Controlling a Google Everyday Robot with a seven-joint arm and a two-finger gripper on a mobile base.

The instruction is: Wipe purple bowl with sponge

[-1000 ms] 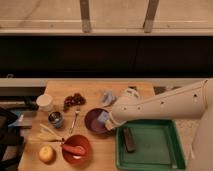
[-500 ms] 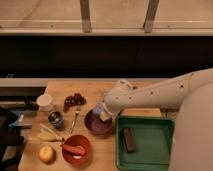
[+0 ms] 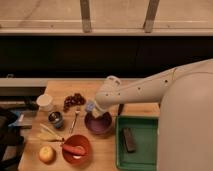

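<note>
Dark panelling and a pale ledge run behind the wooden counter [image 3: 59, 89], which fills the lower part of the camera view. From the right the robot's white arm [image 3: 150, 87] reaches across the counter, and its pincer [image 3: 94, 108] hangs over the back rim of the purple bowl [image 3: 100, 126], near the middle of the counter. A pale bluish sponge [image 3: 90, 106] sits at the tip of the pincer, which appears closed on it, just above the bowl's edge; whether the sponge touches the bowl cannot be told. Right of the purple bowl lies a green tray [image 3: 150, 156] with a dark brown bar [image 3: 128, 139] in it. In front of the purple bowl, to the left, stands a red bowl [image 3: 86, 143] holding a reddish item [image 3: 73, 149], with a yellow fruit [image 3: 46, 154] just beside it. Further back on the left are a metal cup [image 3: 55, 119], a white cup [image 3: 45, 102], a bunch of dark grapes [image 3: 75, 99] and a fork [image 3: 75, 120].
</note>
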